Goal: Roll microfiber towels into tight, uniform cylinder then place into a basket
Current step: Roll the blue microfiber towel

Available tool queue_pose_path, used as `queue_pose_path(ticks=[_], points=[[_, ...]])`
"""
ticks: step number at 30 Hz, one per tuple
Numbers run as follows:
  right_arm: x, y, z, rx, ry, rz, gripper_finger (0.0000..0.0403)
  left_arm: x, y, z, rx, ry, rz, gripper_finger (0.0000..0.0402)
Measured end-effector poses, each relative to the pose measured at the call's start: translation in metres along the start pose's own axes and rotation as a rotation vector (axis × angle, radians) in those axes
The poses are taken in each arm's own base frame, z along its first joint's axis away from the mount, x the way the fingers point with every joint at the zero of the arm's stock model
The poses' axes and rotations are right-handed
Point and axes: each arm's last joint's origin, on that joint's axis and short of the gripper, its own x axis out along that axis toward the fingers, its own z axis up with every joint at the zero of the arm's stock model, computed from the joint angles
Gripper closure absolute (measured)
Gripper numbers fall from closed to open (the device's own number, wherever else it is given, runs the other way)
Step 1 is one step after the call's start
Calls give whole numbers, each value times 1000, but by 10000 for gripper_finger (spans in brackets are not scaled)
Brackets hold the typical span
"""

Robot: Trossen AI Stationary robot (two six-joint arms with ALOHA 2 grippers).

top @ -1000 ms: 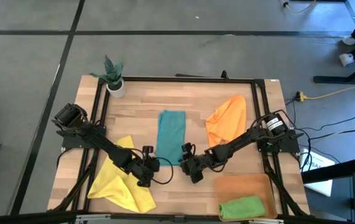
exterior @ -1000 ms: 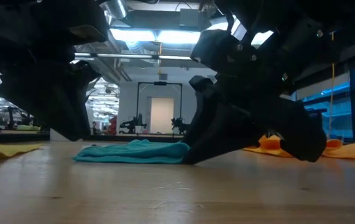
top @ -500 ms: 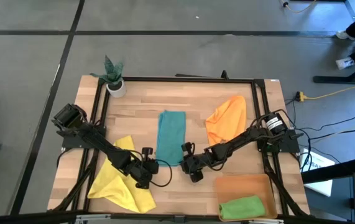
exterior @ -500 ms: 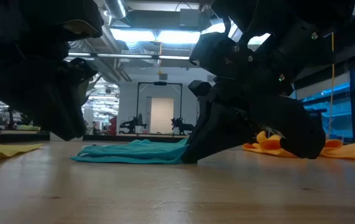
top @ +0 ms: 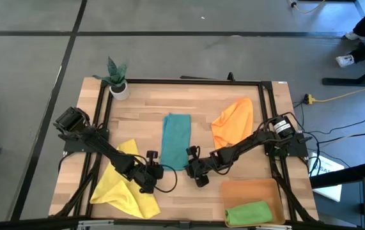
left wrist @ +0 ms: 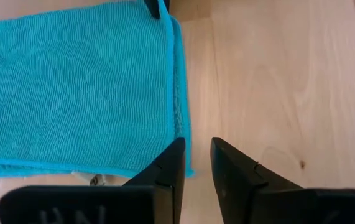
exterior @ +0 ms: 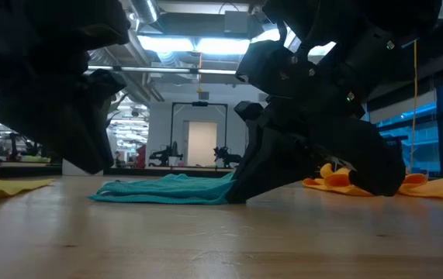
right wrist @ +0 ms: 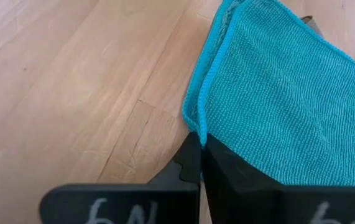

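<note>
A teal towel (top: 176,140), folded into a long strip, lies flat in the middle of the table. My right gripper (right wrist: 200,140) is at its near right corner, shut on the hem. My left gripper (left wrist: 196,144) hovers at the near left corner (left wrist: 186,165), its fingers a narrow gap apart and open. A yellow towel (top: 128,182) lies crumpled at the near left and an orange towel (top: 233,122) at the far right. A rolled green towel (top: 249,213) lies in the basket (top: 252,190). My right gripper pinches the teal towel's hem at the near right corner (right wrist: 197,124) between its two fingers, slanting down from the near right. Two layers show at that edge; how many are caught I cannot tell. The corner (exterior: 230,182) stands slightly raised, the rest flat on the table. My left gripper has one finger (left wrist: 174,158) over the corner's hem; whether it touches I cannot tell.
A small white plant pot (top: 118,88) stands at the far left corner. A black frame (top: 188,81) runs round the table's edges. Bare wood (top: 176,198) lies between the yellow towel and the basket.
Both arms have kept their places. The teal towel's near right corner has come up a little against my right gripper's fingers; the rest of the towel has stayed flat.
</note>
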Motion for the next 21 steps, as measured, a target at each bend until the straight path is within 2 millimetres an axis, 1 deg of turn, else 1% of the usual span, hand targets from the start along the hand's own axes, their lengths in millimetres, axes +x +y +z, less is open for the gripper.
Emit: queue_pose_path(ticks=[4,11,14,17,21], points=[[0,0,0,2,-1,1,397,-1,-1,0,-28,-3,1,332],[0,0,0,19,-1,2,397,0,-1,-1,-49,-1,5,311],[0,-2,0,28,-1,4,397,0,0,-1,-46,-9,39,307],[1,-3,0,48,-3,6,397,2,5,-1,-84,-25,106,308],[1,-3,0,50,-3,6,396,5,9,-4,-130,-15,120,307]])
